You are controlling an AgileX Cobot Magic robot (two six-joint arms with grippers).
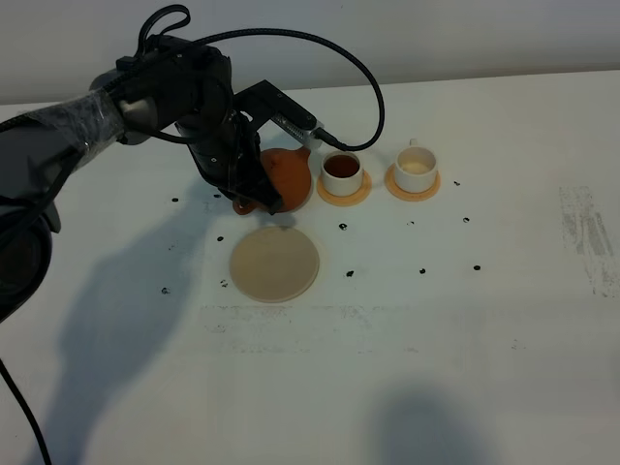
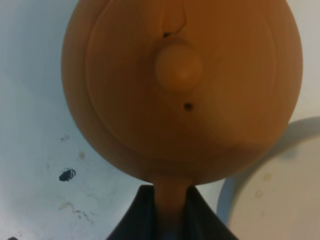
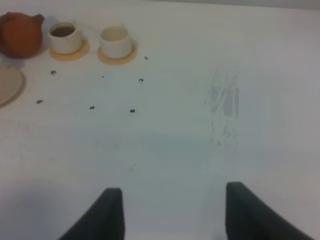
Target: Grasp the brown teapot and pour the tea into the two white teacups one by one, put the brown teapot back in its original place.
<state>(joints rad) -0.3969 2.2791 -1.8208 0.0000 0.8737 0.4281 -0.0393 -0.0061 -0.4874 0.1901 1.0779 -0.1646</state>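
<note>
The brown teapot (image 1: 289, 176) hangs just left of the left white teacup (image 1: 341, 173), spout towards it. My left gripper (image 1: 254, 189) is shut on its loop handle; the left wrist view shows the lid and knob (image 2: 178, 67) from above, with the handle between the fingers (image 2: 142, 215). That cup holds dark tea. The right white teacup (image 1: 417, 168) looks pale inside. The pale beige disc (image 1: 274, 263) lies bare in front of the teapot, and its edge (image 2: 280, 200) also shows in the left wrist view. My right gripper (image 3: 172, 210) is open over bare table, far from the cups.
Each cup stands on a small orange-tan coaster (image 1: 345, 195). Small black marks (image 1: 343, 226) dot the white table around the disc. A scuffed grey patch (image 1: 589, 237) lies at the far right. The left arm and its cable (image 1: 368, 77) arch over the table's back left.
</note>
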